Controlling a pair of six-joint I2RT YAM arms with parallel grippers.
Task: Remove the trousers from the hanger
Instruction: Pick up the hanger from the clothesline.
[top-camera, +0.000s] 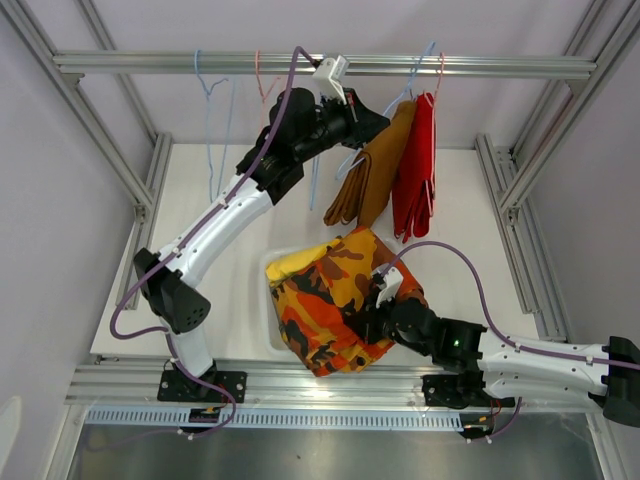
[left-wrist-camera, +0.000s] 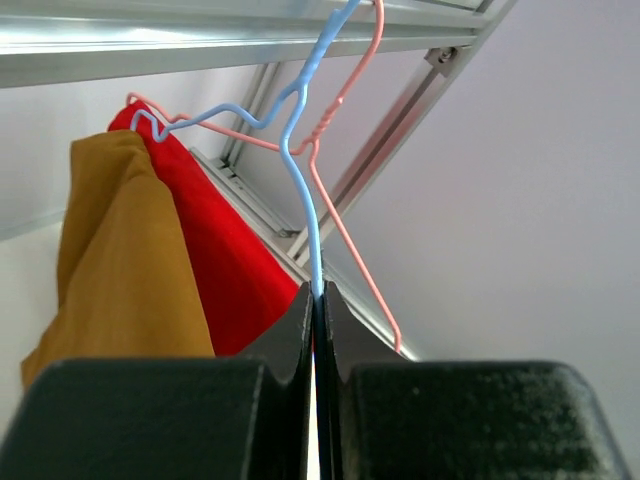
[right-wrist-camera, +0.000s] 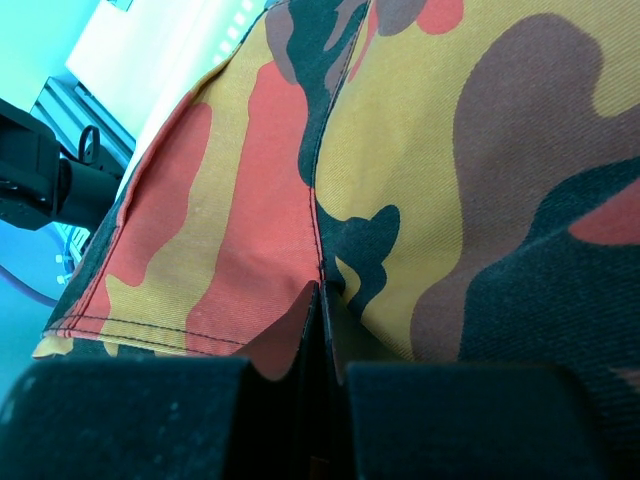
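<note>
Trousers, two pairs hanging, brown pair (top-camera: 375, 172), red pair (top-camera: 420, 160)

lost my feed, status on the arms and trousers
Left gripper shut on blue hanger. Right gripper shut on orange camouflage trousers. Brown trousers and red trousers hang from rail.

brown trousers (top-camera: 375, 172), red trousers (top-camera: 418, 168), camouflage pair (top-camera: 325, 300) (orange)

We list brown trousers (top-camera: 372, 178): plain, folded, hanging on blue hanger (left-wrist-camera: 306, 225) from the rear rail (top-camera: 480, 66) | red trousers (top-camera: 417, 165): plain, hanging just beside, on pink hanger (left-wrist-camera: 350, 250) | orange-red camouflage trousers (top-camera: 335, 300): heaped near the table's (top-camera: 460, 215) near edge, atop yellow trousers (top-camera: 288, 265)
</note>
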